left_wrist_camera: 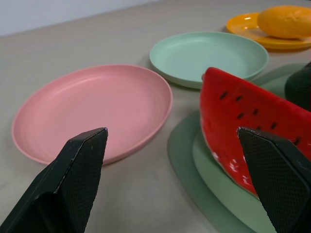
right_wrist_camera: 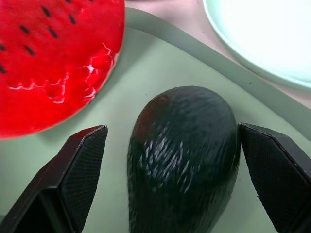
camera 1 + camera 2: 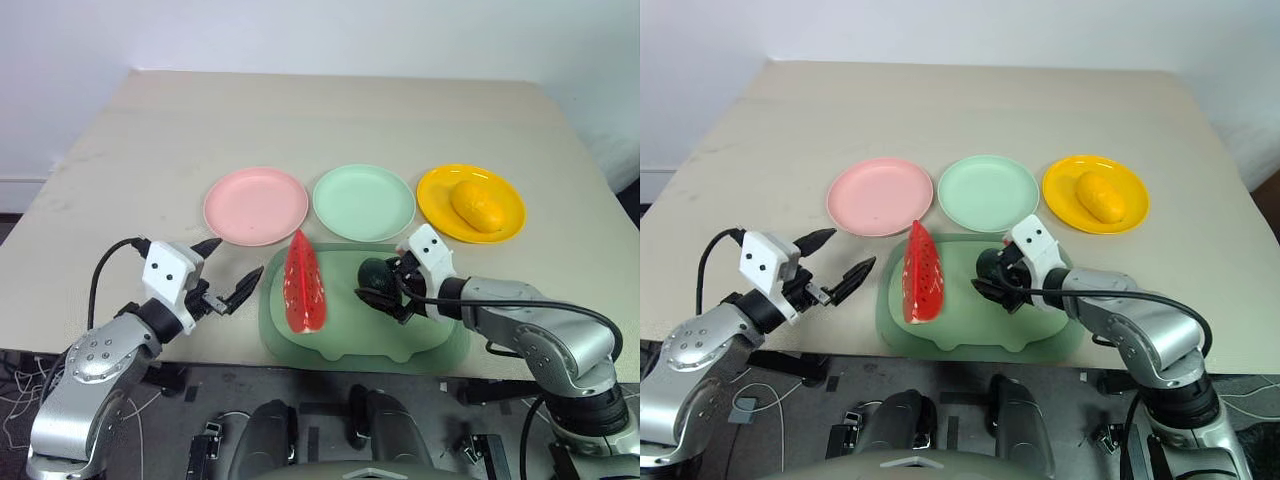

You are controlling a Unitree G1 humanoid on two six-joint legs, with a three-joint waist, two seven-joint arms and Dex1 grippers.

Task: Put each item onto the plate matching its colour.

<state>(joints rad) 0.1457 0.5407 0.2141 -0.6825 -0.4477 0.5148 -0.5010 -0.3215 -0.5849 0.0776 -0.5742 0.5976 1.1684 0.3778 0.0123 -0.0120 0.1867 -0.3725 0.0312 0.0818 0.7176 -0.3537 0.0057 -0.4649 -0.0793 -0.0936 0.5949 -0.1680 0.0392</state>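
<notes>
A beige surface (image 3: 330, 120) carries pink plate (image 3: 256, 205), mint plate (image 3: 363, 201) and yellow plate (image 3: 436, 195) in a row; the mango (image 3: 477, 204) lies on yellow. Near the front edge, a green tray (image 3: 345, 335) holds watermelon (image 3: 303, 283) and avocado (image 3: 376, 275).

Left wrist view: the left pincer (image 1: 180, 179) gapes empty toward the watermelon.

Right wrist view: the right pincer (image 2: 172, 177) stands wide, straddling the avocado.

Left pincer (image 3: 220, 271) and right pincer (image 3: 389, 288) both spread wide, angled inward.
</notes>
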